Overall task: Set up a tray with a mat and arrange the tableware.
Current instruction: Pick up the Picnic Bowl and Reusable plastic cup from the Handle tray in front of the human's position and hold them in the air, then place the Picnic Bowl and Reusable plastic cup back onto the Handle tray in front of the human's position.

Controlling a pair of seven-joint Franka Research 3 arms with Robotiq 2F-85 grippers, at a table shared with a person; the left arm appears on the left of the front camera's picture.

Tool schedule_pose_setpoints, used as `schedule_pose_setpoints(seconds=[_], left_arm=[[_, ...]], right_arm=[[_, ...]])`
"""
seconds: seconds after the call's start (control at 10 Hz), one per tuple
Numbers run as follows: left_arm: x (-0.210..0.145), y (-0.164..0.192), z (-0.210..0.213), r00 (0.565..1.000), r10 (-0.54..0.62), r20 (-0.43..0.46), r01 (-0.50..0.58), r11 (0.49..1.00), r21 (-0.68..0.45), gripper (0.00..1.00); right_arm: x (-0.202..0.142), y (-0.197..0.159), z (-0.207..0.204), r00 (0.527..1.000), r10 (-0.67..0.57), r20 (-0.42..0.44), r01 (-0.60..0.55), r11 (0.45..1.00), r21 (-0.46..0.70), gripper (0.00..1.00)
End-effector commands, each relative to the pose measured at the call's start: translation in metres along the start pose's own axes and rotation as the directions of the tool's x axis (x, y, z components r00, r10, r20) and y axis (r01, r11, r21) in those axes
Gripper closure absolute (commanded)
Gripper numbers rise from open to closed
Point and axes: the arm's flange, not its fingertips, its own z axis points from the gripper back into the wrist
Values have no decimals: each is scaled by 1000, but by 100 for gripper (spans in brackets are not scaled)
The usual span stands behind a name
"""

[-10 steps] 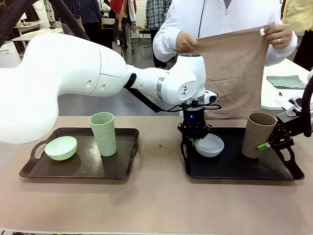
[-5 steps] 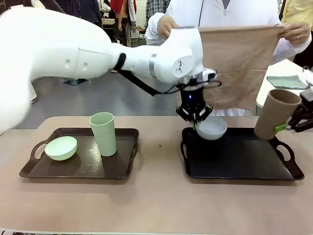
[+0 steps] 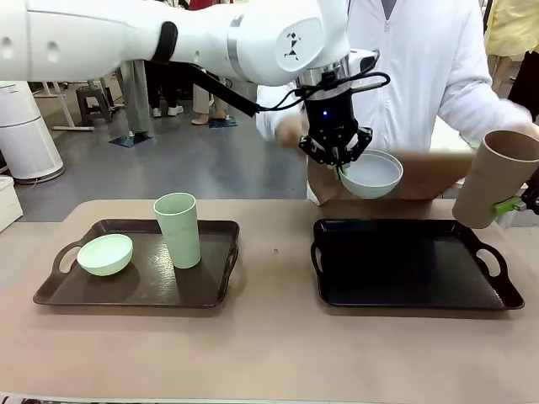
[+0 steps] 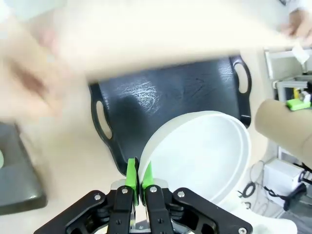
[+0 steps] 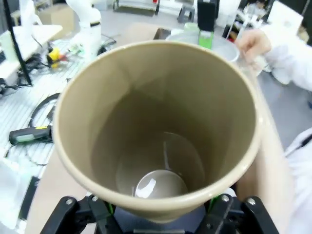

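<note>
In the front view, the left claw [image 3: 338,158] was pinched shut on the rim of the pale bowl [image 3: 371,174], high above the black tray [image 3: 404,273]. The right claw [image 3: 515,204] gripped the brown cup [image 3: 498,187], which was tilted, out past the tray's right end. The green cup [image 3: 178,229] and green bowl [image 3: 105,253] sat on the other tray [image 3: 135,290].

In the left wrist view, the claw held just a thin bit of rim, so the bowl could slip and drop. The blur above the tray was probably the mat [image 4: 146,39] in the person's hands. It might bump the bowl.

In the right wrist view, the cup hid the claw's fingertips.
</note>
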Motion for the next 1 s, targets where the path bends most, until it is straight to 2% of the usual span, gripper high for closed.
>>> schedule_pose_setpoints(seconds=[0.0,0.9], left_arm=[[7,0,-9,1000,-4,-7,4,1000,-4,100],[7,0,-9,1000,-4,-7,4,1000,-4,100]], right_arm=[[-9,-5,-2,1000,4,16,-4,1000,-1,100],[-9,-5,-2,1000,4,16,-4,1000,-1,100]])
